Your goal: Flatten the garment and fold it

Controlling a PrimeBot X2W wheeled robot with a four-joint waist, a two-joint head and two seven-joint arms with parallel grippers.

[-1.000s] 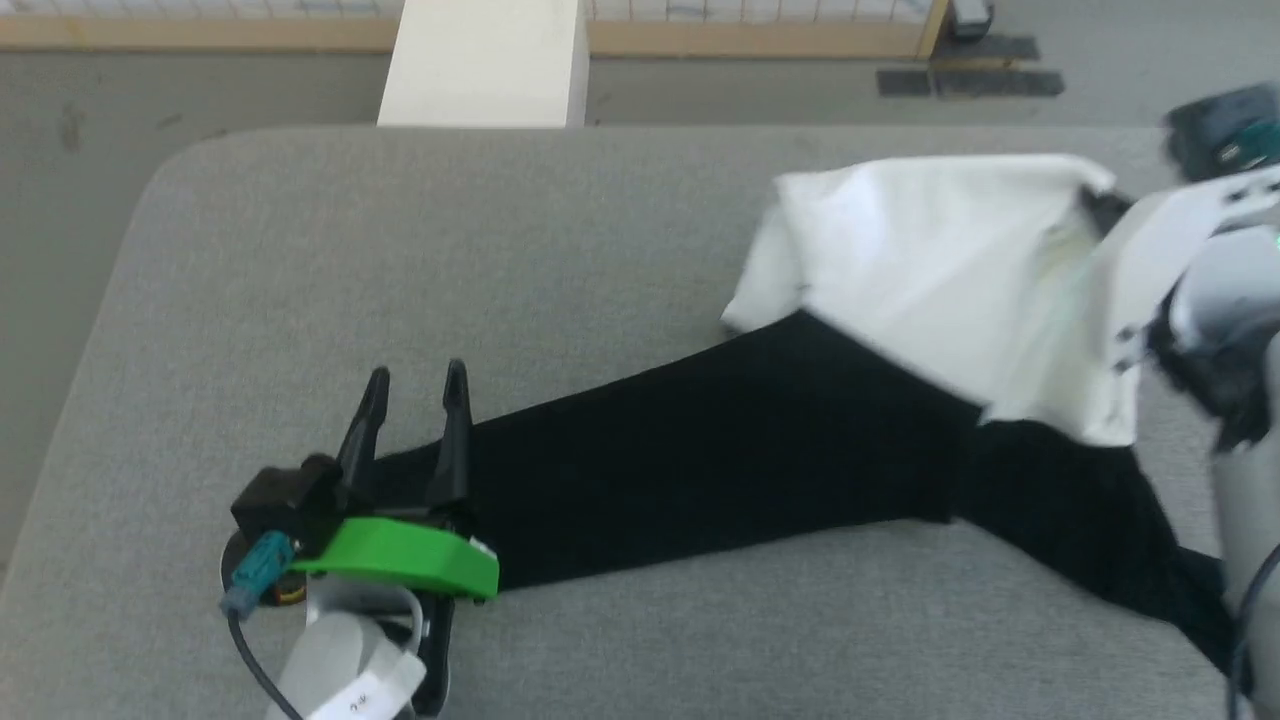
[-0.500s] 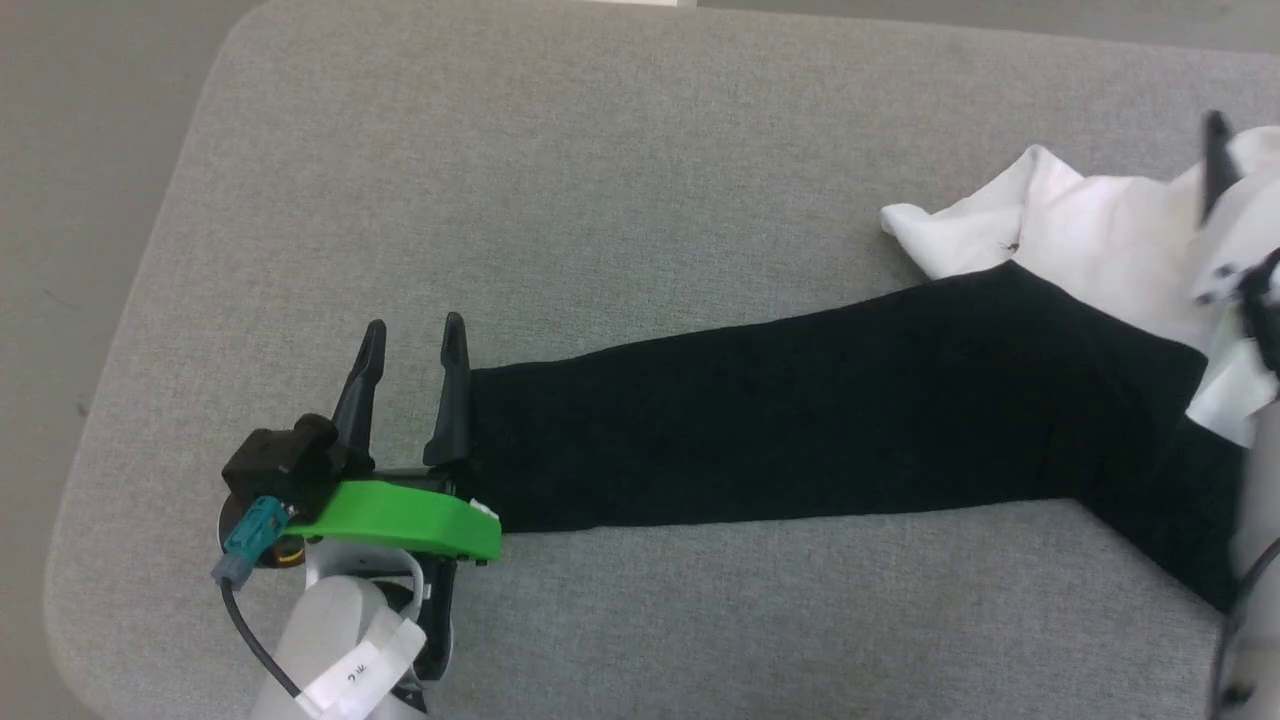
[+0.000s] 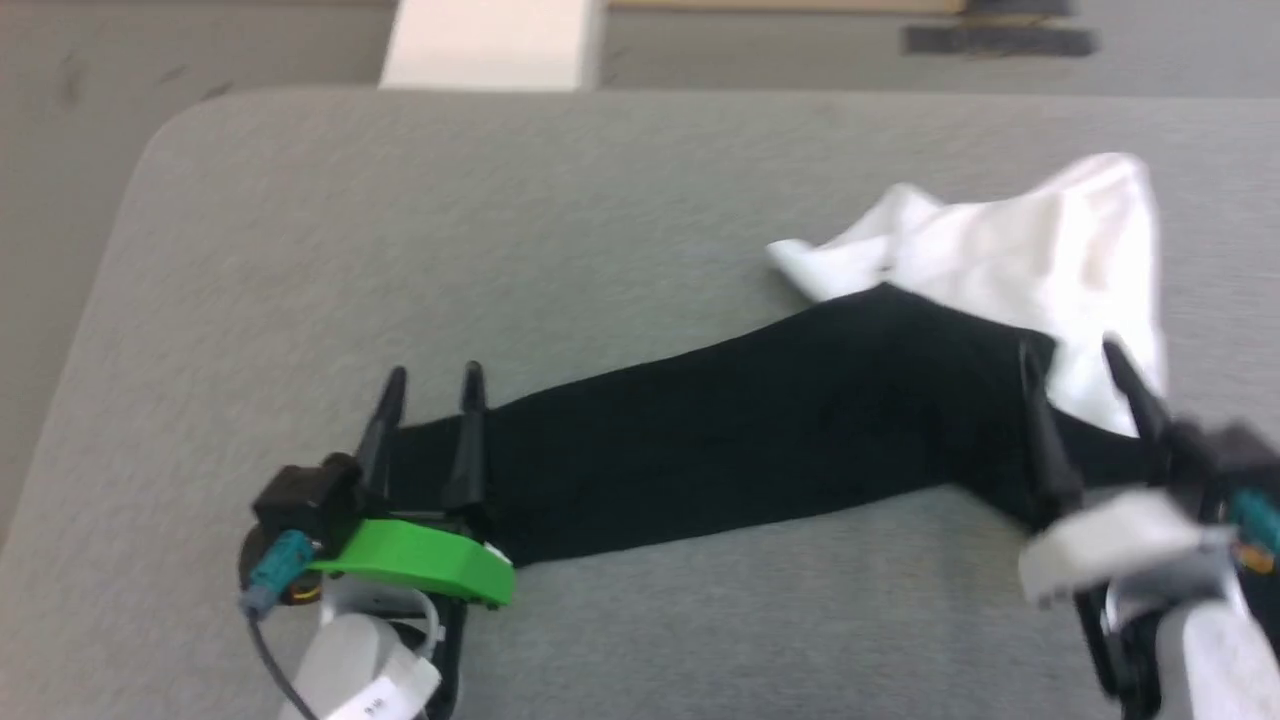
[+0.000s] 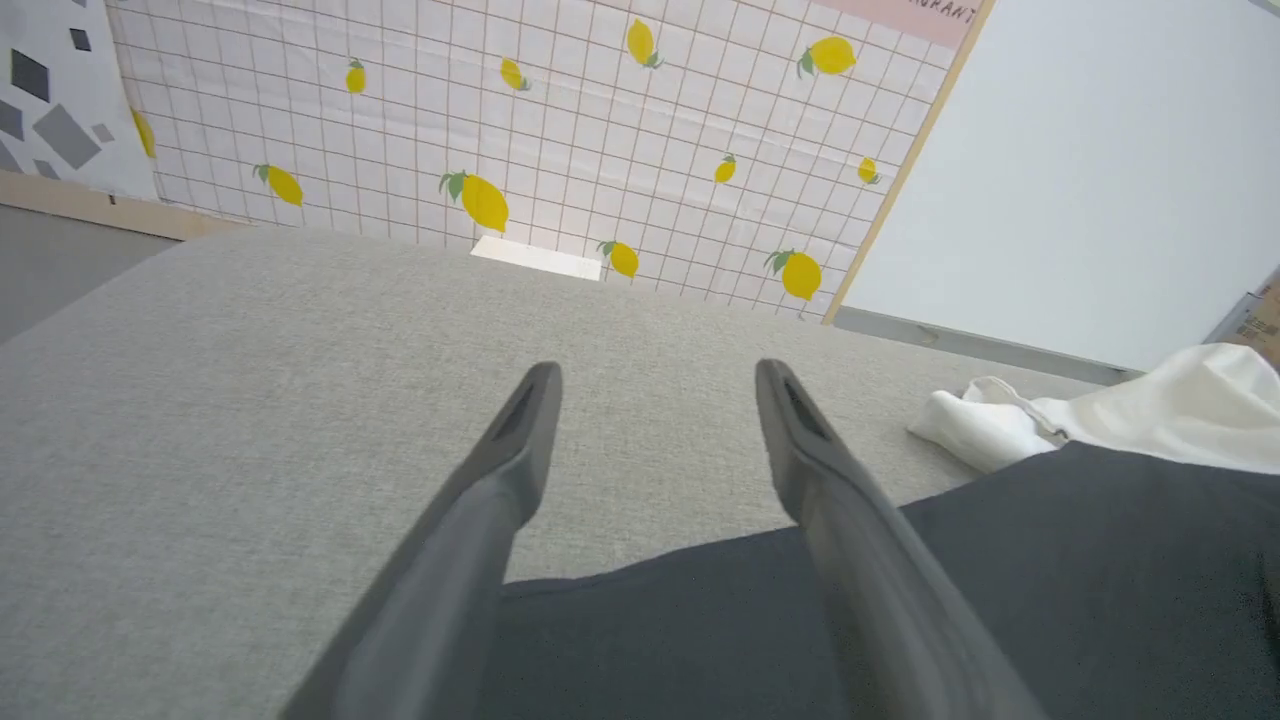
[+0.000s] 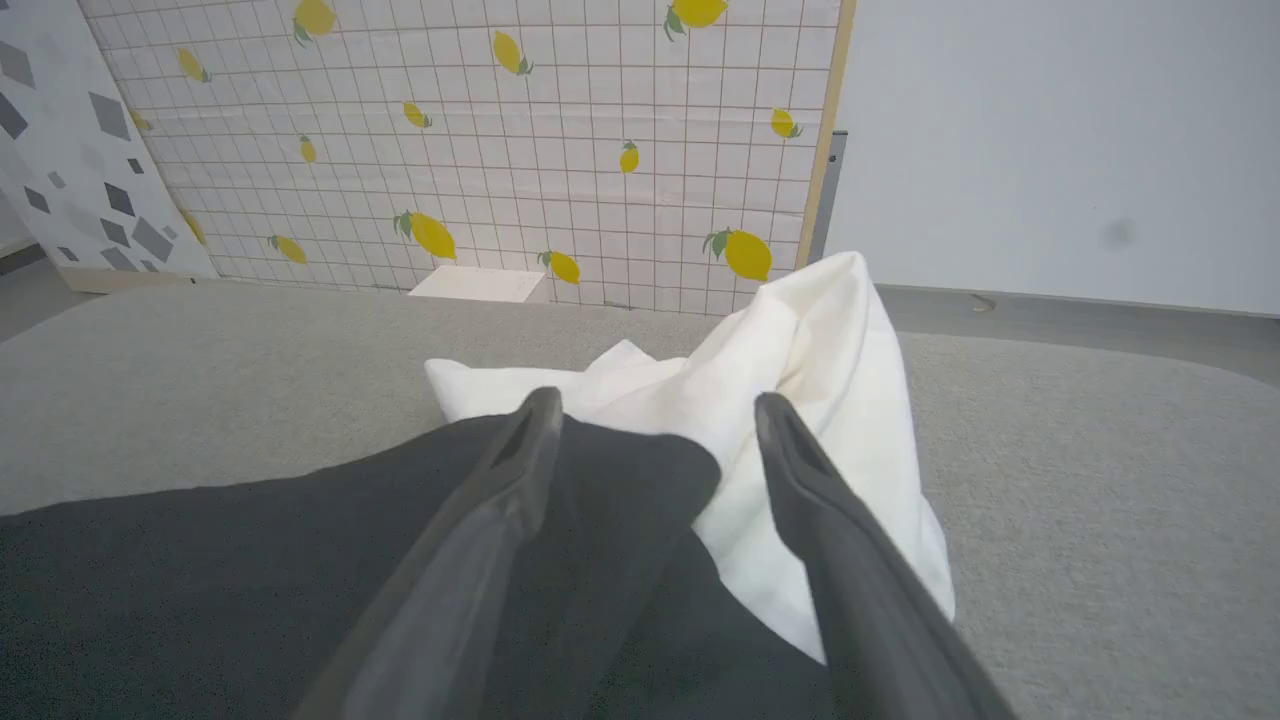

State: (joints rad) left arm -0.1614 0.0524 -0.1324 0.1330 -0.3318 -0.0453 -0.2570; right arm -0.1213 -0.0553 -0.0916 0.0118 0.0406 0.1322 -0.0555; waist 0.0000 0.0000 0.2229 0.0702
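Note:
The garment (image 3: 760, 440) lies on the grey table (image 3: 500, 230): a long black sleeve runs from lower left up to a crumpled white body panel (image 3: 1030, 260) at the right. My left gripper (image 3: 432, 378) stands open over the sleeve's left end, its fingers (image 4: 520, 450) astride the cuff edge and holding nothing. My right gripper (image 3: 1075, 352) is open above the spot where black cloth meets white cloth (image 5: 800, 400), with nothing pinched between its fingers (image 5: 520, 470). The white panel bunches up into a peak.
A rigid white box (image 3: 490, 45) stands on the floor beyond the table's far edge. A lemon-patterned grid wall (image 4: 560, 130) rises behind it. The table's rounded far-left corner (image 3: 150, 170) is well away from my left arm. Bare grey surface spreads across the table's left and middle.
My right gripper has let go of the white panel and come down to the lower right, open over the garment. The white cloth has dropped into a crumpled heap. The head camera shifted.

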